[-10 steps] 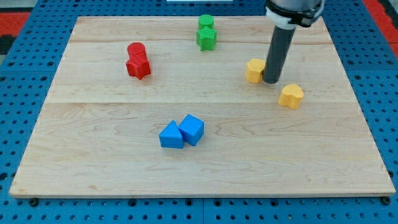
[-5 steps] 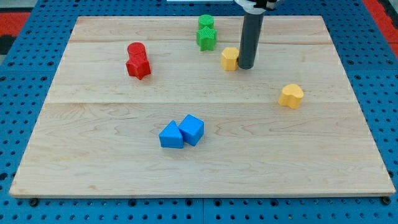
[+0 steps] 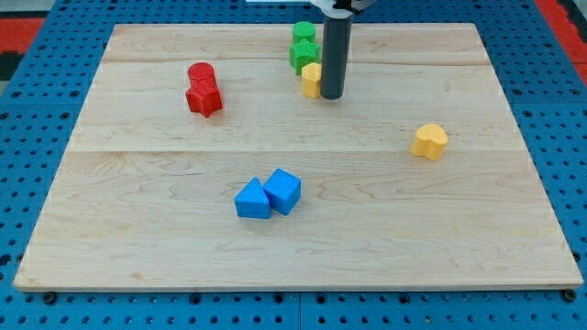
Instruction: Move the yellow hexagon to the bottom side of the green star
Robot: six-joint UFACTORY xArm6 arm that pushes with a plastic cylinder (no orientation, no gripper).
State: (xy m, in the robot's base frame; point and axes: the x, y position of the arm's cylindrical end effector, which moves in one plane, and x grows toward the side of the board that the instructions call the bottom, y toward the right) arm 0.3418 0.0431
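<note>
Item 1: my tip [image 3: 332, 95], the lower end of a straight dark rod; it carries no jaws and holds nothing, and rests on the wooden board [image 3: 477, 229] near the view's top, pressed against the right side of the yellow hexagon.

Item 2: yellow hexagon [image 3: 312, 80], touching my tip on the tip's left; it sits just below the green star, touching or nearly touching it.

Item 3: green star [image 3: 303, 55], up and left of my tip, with a green cylinder [image 3: 304, 32] directly above it, the two touching.

Item 4: red star [image 3: 204, 97] and red cylinder [image 3: 200, 73], a touching pair well to the left of my tip.

Item 5: yellow heart [image 3: 428, 141], alone, down and to the right of my tip, well apart.

Item 6: blue triangular block [image 3: 252, 199] and blue cube [image 3: 283, 191], touching, far below my tip toward the view's bottom.
</note>
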